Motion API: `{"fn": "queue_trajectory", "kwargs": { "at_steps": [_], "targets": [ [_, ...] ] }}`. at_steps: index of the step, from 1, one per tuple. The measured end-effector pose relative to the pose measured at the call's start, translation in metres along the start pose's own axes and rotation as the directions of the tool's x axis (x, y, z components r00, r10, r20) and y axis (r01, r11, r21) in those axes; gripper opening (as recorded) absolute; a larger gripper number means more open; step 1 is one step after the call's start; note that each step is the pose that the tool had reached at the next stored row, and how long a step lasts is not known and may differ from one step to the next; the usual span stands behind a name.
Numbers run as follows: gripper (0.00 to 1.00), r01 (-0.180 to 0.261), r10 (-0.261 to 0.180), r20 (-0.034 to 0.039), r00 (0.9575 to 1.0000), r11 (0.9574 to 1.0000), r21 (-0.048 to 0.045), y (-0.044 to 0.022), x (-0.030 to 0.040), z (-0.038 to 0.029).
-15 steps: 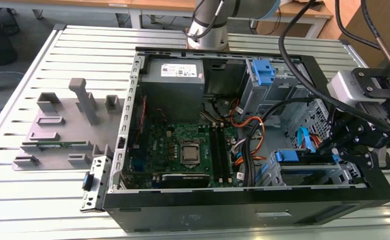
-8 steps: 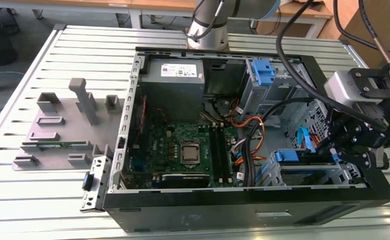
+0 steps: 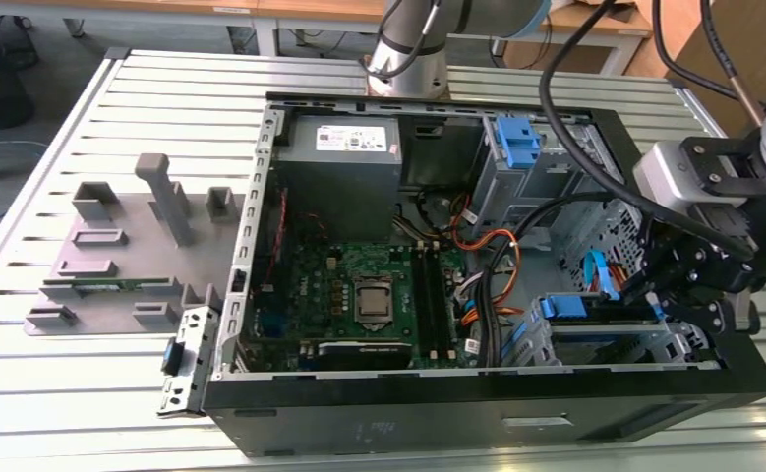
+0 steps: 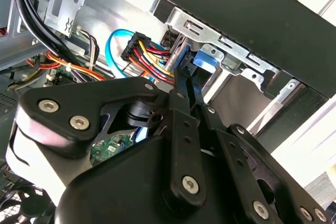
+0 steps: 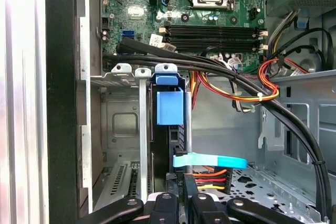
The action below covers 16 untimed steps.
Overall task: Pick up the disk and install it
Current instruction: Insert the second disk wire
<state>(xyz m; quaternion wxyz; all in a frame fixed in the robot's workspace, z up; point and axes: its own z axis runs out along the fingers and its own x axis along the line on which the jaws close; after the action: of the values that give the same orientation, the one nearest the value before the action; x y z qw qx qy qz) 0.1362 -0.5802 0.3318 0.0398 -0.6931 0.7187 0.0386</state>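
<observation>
Disk (image 5: pixel 169 106) in bay, beyond gripper (image 5: pixel 181 203)

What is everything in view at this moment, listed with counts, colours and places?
Open black desktop computer case: one, lying on the slatted metal table.
Green motherboard: one, on the case floor.
Grey power-supply box with white label: one, far corner of the case.
Silver disk in blue plastic carrier bracket: one, standing on edge in the metal drive cage, in the first wrist view.
Light-blue flat data cable: one, beside the cage.
Red, yellow and orange wire bundle: one, near the disk's end.
Grey plastic fixture tray: one, on the exterior view's left.
Black gripper: one, over the drive cage; jaws shut.
</observation>
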Motion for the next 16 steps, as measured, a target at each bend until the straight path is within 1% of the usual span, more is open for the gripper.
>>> {"fn": "queue_trajectory", "kwargs": {
  "at_steps": [6, 12, 16],
  "targets": [
    [0.16, 0.000, 0.000, -0.0001, 1.0000, 1.0000, 0.0000, 0.0000, 0.0001, 0.0004],
    [0.16, 0.000, 0.000, -0.0001, 1.0000, 1.0000, 0.0000, 0.0000, 0.0004, 0.0036],
    [0.16, 0.000, 0.000, -0.0003, 1.0000, 1.0000, 0.0000, 0.0000, 0.0005, 0.0040]
  ]
}}
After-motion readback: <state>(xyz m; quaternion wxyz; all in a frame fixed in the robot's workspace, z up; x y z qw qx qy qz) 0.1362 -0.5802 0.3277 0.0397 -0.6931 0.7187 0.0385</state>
